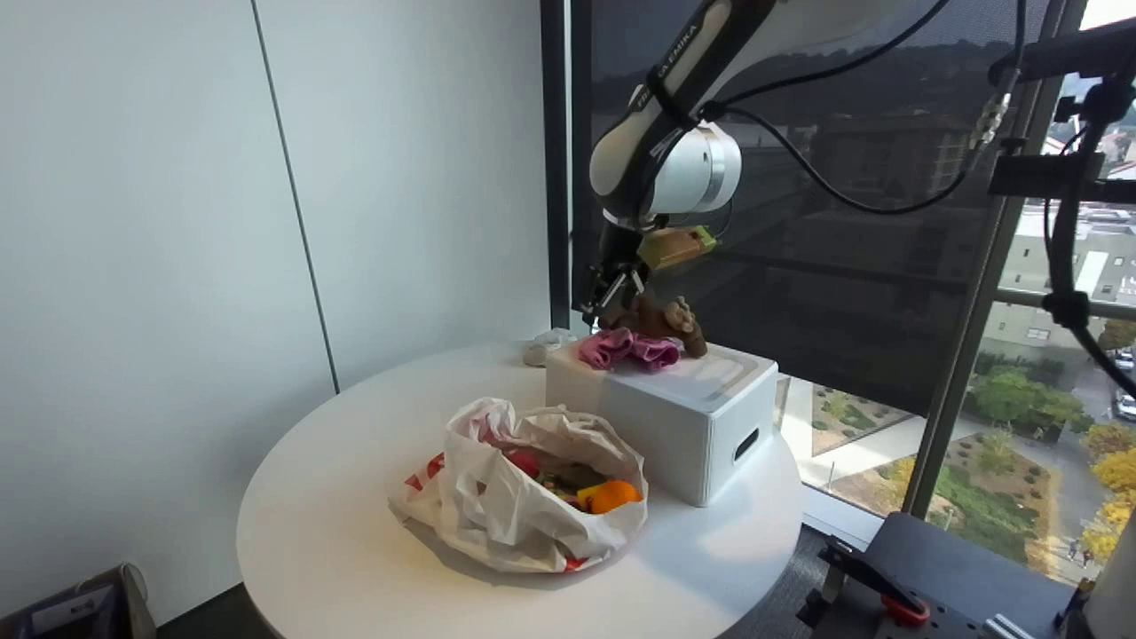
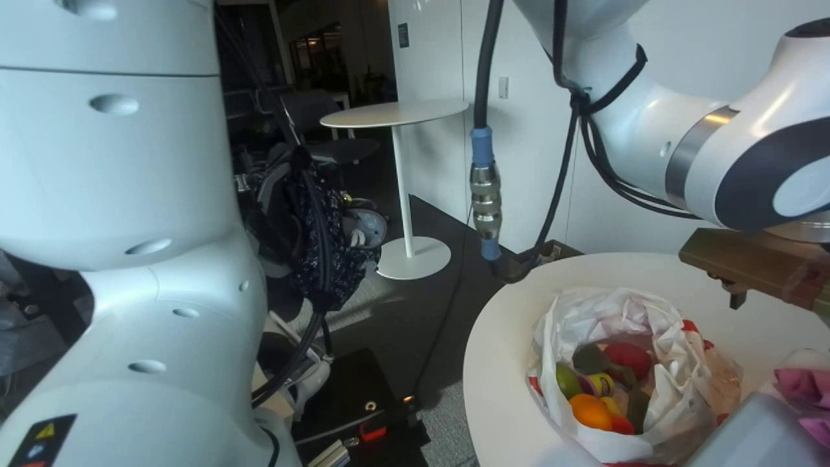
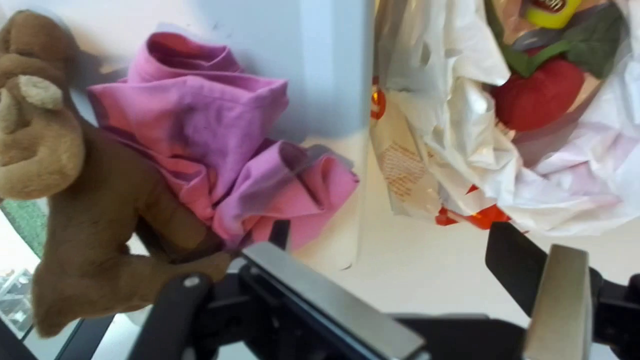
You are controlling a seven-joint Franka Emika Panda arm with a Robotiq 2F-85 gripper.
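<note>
- Fingers [image 3: 560, 305] are set nearest the wrist camera; spread wide, nothing gripped.
- Pink cloth [image 3: 200, 120] is seen crumpled on the white box [image 1: 630, 435], near its edge; lower part is overlapped by one finger in the wrist view, contact can't be told.
- Brown plush animal [image 3: 95, 225] is laid on the same box, right beside the cloth, apparently touching.
- Plastic bag [image 1: 524, 506] of mixed items is placed on the table [image 1: 328, 506], just beside the box.
- Risk: cloth and plush limb could be pinched together if the fingers are lowered here, as both are bunched close.
- Risk: plush could be knocked off by a sideways bump, being placed by the box's edge.
- Risk: bag's loose rim could be snagged if the arm [image 1: 661, 142] is swung low across it.
- Text: "EMIKA" can be read on the arm, preceding letters partly hidden; "oh" is read on the yellow tub [image 3: 552, 20] in the bag, rest cut off.
- Bag's print is too small to be read; warning triangle [image 2: 45, 431] is shown on a black sticker [image 2: 61, 429].
</note>
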